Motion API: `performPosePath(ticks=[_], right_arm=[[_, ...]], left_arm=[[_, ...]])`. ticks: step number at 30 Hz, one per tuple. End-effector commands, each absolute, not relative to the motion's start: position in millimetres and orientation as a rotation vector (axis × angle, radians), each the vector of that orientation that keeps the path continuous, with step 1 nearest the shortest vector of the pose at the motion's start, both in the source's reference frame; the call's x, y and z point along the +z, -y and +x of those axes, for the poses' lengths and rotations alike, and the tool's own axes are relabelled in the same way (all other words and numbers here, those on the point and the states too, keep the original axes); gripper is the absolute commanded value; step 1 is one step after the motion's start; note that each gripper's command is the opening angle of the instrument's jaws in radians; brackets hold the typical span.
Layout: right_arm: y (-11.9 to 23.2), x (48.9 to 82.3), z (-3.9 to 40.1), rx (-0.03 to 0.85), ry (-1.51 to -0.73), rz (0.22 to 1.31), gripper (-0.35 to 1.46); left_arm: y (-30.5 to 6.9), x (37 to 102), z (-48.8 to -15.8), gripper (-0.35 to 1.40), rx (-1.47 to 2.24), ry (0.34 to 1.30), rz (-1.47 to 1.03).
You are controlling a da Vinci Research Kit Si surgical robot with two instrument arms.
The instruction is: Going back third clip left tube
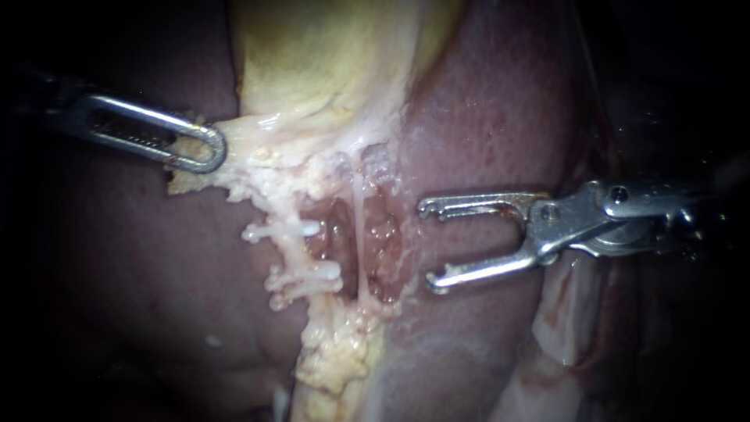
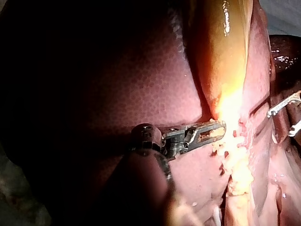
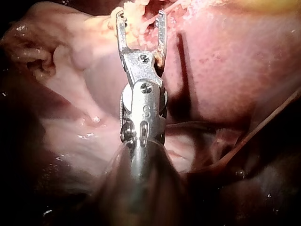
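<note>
My left instrument (image 1: 205, 148) comes in from the left, its jaws shut on the pale fringe at the neck of the yellow gallbladder (image 1: 312, 55). Below that, three white clips (image 1: 283, 230) (image 1: 311, 275) lie across a fatty left tube (image 1: 291, 252). A thin pale strand (image 1: 358, 207) runs just right of them. My right instrument (image 1: 427, 244) stands to the right of the opened tissue, its forked jaws open and empty, clear of the clips. The right wrist view shows those jaws (image 3: 141, 16) spread before the pale tissue. In the left wrist view the left jaws (image 2: 217, 131) hold the fringe.
Dark red liver (image 1: 484, 117) surrounds the dissected bed on both sides. Fatty yellow tissue (image 1: 336, 352) trails down below the clips. Pale folds of tissue (image 1: 570, 312) lie under the right instrument's shaft. The right jaws (image 2: 281, 123) show beyond the gallbladder (image 2: 221, 56) in the left wrist view.
</note>
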State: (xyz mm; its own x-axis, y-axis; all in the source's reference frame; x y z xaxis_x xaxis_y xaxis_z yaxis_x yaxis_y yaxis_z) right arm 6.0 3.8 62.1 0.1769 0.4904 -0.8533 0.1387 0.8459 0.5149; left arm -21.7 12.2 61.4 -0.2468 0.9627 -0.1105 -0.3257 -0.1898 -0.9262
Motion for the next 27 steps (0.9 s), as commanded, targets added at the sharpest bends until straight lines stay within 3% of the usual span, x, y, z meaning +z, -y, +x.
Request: performPosePath(ticks=[1,27], right_arm=[[-3.8,62.1,5.9,0.269,-1.39,0.55,0.5],[-4.1,61.5,4.6,0.282,-1.386,0.544,0.5]], left_arm=[[-12.2,61.4,-21.7,-0.35,1.635,1.018,-0.931],[-11.5,66.6,-25.8,-0.35,1.65,1.008,-0.935]])
